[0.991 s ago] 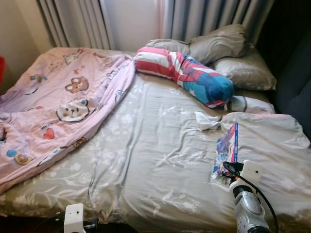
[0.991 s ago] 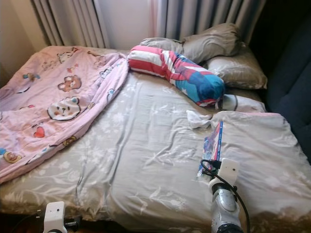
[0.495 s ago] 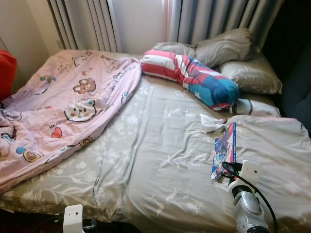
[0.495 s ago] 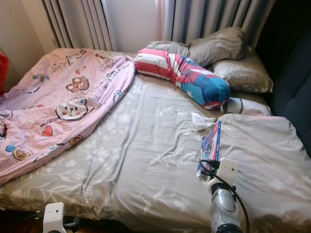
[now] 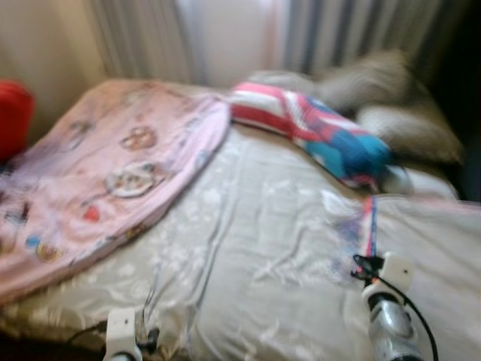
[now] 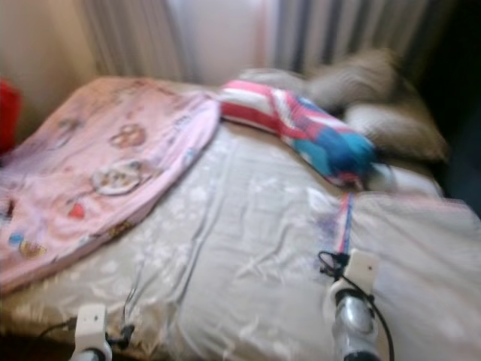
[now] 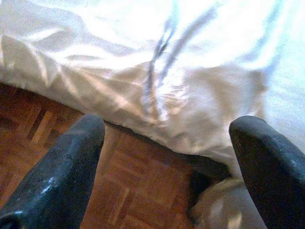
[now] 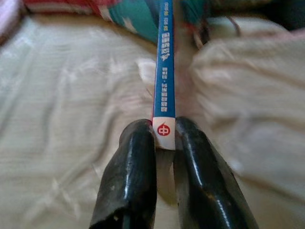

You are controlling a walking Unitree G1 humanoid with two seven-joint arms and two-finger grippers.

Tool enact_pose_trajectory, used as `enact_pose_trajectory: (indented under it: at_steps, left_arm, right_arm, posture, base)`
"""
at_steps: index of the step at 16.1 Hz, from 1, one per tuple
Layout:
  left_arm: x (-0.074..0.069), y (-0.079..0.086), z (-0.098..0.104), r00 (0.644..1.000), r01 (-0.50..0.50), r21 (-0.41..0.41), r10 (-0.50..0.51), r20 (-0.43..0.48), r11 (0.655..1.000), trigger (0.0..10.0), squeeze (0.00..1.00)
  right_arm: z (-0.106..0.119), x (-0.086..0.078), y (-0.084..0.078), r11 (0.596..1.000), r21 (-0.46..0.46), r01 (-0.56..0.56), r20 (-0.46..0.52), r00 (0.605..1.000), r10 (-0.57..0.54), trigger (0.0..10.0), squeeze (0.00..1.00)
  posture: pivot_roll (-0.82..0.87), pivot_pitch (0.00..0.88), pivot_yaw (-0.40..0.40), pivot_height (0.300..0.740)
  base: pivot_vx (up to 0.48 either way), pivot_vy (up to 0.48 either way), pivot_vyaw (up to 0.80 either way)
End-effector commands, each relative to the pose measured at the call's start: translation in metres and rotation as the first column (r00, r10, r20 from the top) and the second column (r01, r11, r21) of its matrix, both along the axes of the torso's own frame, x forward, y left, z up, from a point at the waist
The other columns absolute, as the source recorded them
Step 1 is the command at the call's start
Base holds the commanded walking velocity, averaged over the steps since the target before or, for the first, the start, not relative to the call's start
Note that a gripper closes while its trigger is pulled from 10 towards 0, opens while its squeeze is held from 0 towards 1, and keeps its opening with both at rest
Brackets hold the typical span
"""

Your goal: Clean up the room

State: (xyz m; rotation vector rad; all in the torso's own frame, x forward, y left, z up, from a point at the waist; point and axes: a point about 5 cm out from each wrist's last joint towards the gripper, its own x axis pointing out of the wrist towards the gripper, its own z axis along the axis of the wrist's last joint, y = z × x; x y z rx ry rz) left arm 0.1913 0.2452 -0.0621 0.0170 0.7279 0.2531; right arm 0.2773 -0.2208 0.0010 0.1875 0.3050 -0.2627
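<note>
Bed (image 5: 248, 248): right gripper (image 8: 164, 138) clamps book (image 8: 164, 71) by its spine end, long axis running straight ahead. Left gripper (image 7: 167, 143) spread wide, idle at bed edge.

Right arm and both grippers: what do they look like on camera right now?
The right arm is silver metal with a white box at the wrist and a looping black cable. The right gripper has two long glossy black fingers. The left gripper has matte black, rounded, scuffed fingers.

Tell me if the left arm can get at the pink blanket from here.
Probably yes. The left gripper hangs open at the bed's near edge, and nothing lies between it and the pink blanket.
</note>
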Motion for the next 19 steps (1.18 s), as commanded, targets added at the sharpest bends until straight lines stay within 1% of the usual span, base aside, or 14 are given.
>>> enact_pose_trajectory:
  at_steps: [1,4,8,11,14,16,17,19]
  left_arm:
    - [-0.009,0.003,-0.005,0.999,-0.017,0.002,0.017,-0.038,1.000,10.0,0.00]
    - [-0.010,0.003,-0.005,0.999,-0.021,0.003,0.021,-0.035,1.000,10.0,0.00]
    - [-0.012,0.003,-0.006,0.999,-0.020,0.005,0.020,-0.037,1.000,10.0,0.00]
    - [-0.013,0.004,-0.006,0.999,-0.010,0.011,0.011,-0.041,1.000,10.0,0.00]
    - [-0.014,0.005,-0.006,0.999,0.002,0.017,-0.001,-0.048,1.000,10.0,0.00]
    - [-0.015,0.006,-0.006,0.999,0.007,0.020,-0.006,-0.051,1.000,10.0,0.00]
    - [-0.015,0.006,-0.006,0.998,0.012,0.023,-0.010,-0.055,1.000,10.0,0.00]
    - [-0.015,0.005,-0.007,0.998,0.016,0.023,-0.014,-0.059,1.000,10.0,0.00]
  right_arm:
    - [0.010,0.009,0.005,1.000,-0.013,-0.026,0.054,0.998,0.027,10.0,0.00]
    - [0.006,0.007,0.007,0.999,-0.013,-0.048,0.026,0.998,0.048,10.0,0.00]
    - [0.004,0.005,0.007,0.999,-0.003,-0.051,0.024,0.998,0.051,10.0,0.00]
    - [-0.001,0.002,0.009,0.999,0.014,-0.048,-0.016,0.999,0.049,10.0,0.00]
    - [-0.005,0.000,0.010,0.997,0.027,-0.072,-0.036,0.997,0.073,10.0,0.00]
    - [-0.002,0.002,0.010,0.995,0.005,-0.097,-0.028,0.995,0.098,10.0,0.00]
    - [0.000,0.005,0.012,0.988,-0.035,-0.147,-0.035,0.989,0.146,10.0,0.00]
    - [0.000,0.006,0.016,0.978,-0.069,-0.199,-0.050,0.979,0.196,10.0,0.00]
  posture:
    - [0.15,0.060,-0.045,0.740]
    - [0.15,0.064,-0.046,0.740]
    - [0.15,0.067,-0.045,0.740]
    - [0.15,0.075,-0.038,0.740]
    - [0.15,0.087,-0.030,0.740]
    - [0.14,0.090,-0.028,0.740]
    - [0.14,0.091,-0.025,0.740]
    - [0.13,0.085,-0.023,0.740]
  base:
    - [0.000,0.000,0.00]
    - [0.000,0.000,0.00]
    - [0.000,0.000,0.00]
    - [0.000,0.000,0.00]
    - [0.000,0.000,0.00]
    - [0.000,0.000,0.00]
    - [0.000,0.000,0.00]
    - [0.000,0.000,0.00]
